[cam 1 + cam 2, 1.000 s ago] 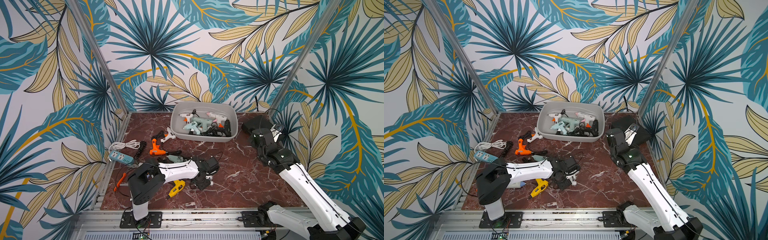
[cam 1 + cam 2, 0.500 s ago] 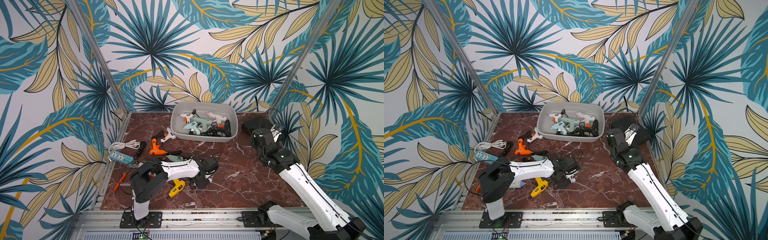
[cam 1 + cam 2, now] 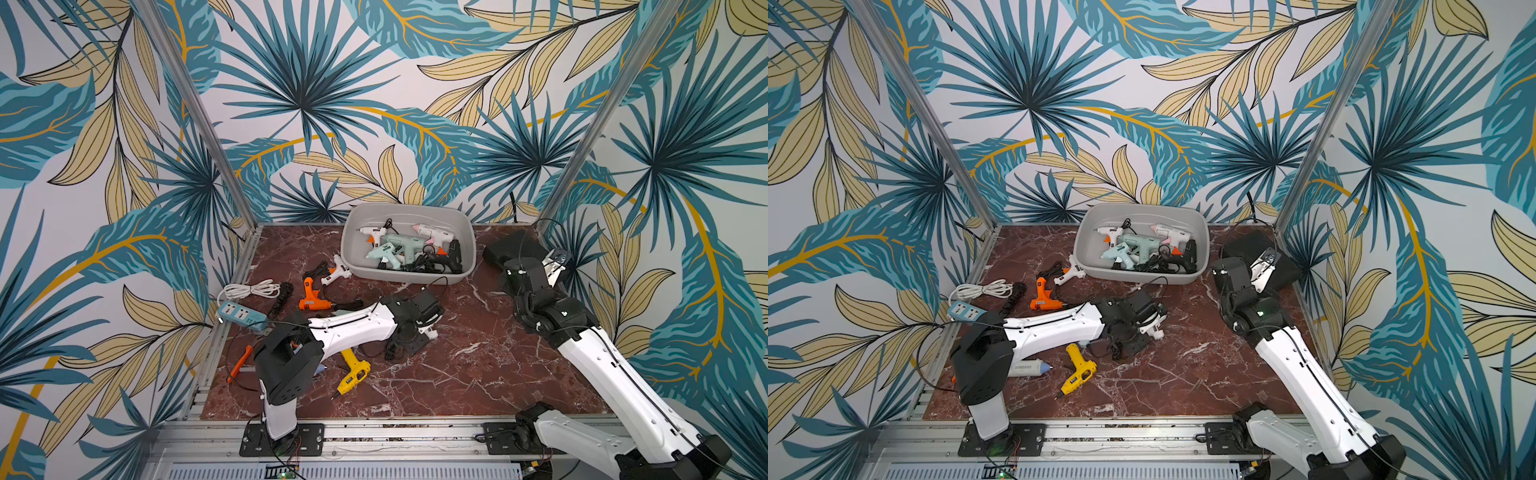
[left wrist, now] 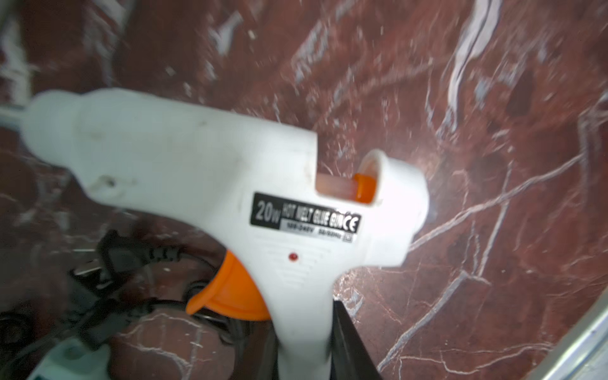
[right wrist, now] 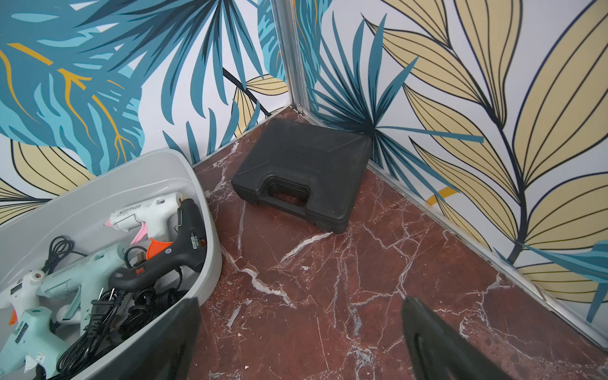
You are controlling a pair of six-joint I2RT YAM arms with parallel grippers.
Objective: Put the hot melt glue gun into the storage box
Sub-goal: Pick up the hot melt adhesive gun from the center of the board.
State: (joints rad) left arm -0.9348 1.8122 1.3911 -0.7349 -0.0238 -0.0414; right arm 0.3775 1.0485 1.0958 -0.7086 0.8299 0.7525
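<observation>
Walls (image 3: 374, 62): pale wallpaper, big teal and tan palm leaves, three sides. Aluminium posts (image 3: 199, 116) in back corners. Floor (image 3: 478, 374): red-brown marble, white veins. Metal rail (image 3: 395, 432) along front. Even light.

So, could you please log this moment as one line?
phase: grasp | left gripper: shut on white glue gun | right gripper: open, near storage box | gun not yet in box

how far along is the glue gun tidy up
Done: five glue guns lie in the light grey plastic tub. In hand: the left gripper is closed on the handle of a white plastic glue gun with an orange trigger. Left: at least an orange gun, a white gun beside the tub and a yellow gun on the red marble table.
</observation>
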